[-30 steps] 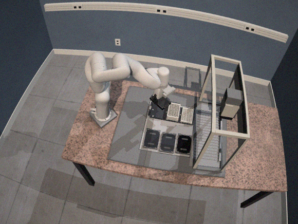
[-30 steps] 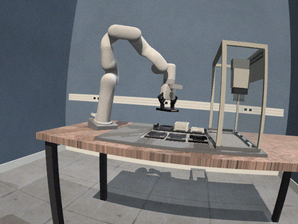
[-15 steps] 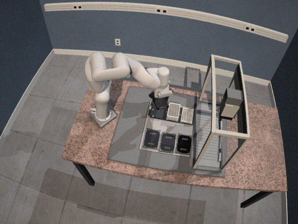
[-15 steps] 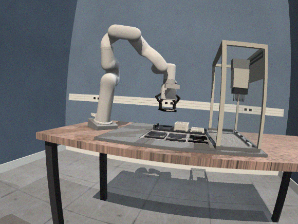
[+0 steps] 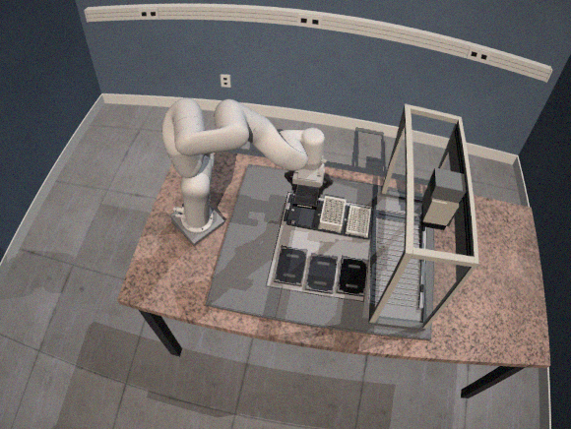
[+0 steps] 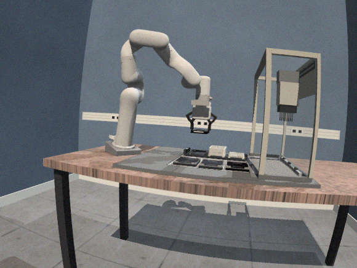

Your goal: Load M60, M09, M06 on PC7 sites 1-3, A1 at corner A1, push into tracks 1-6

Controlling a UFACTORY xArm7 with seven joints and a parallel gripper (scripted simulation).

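- The gripper [image 6: 200, 127] hangs well above the table, clenched on a thin dark plate [image 6: 199, 131] held level between its fingers; since the other two plates are placed, I judge this to be M60, the 384-well plate
- PC7 [image 6: 191, 152] lies on the apron in front of the rails [image 5: 394, 275], not yet pushed in; a tall pale block, probably M09 [image 5: 332, 214], stands on its middle site and a flatter pale plate, probably M06 [image 5: 358, 220], on the far one; site 1 [image 5: 302, 217] at the arm's end is bare, and in the top view the held plate hangs over it
- The three nests [image 5: 321, 272] beside the carrier all look dark and emptied
- Handling, as a judgement: M60 is light, stiff and smooth-sided, so it can slip or tilt in the fingers; grip it across opposite side walls, near the middle, and keep it level; it should come straight down into the locators, since a skewed plate may perch on one; which corner is A1 is too small to tell
- The loaded carrier will be heavier and is loose on the apron; push it by the handle end, squarely, or it may jam in the tracks
- The grey deck [image 5: 246, 256] lies on a pink speckled table [image 5: 492, 320]; the instrument's open frame [image 6: 267, 107] carries a pipetting head [image 6: 287, 89]; blue walls, tiled floor; no lamp can be made out
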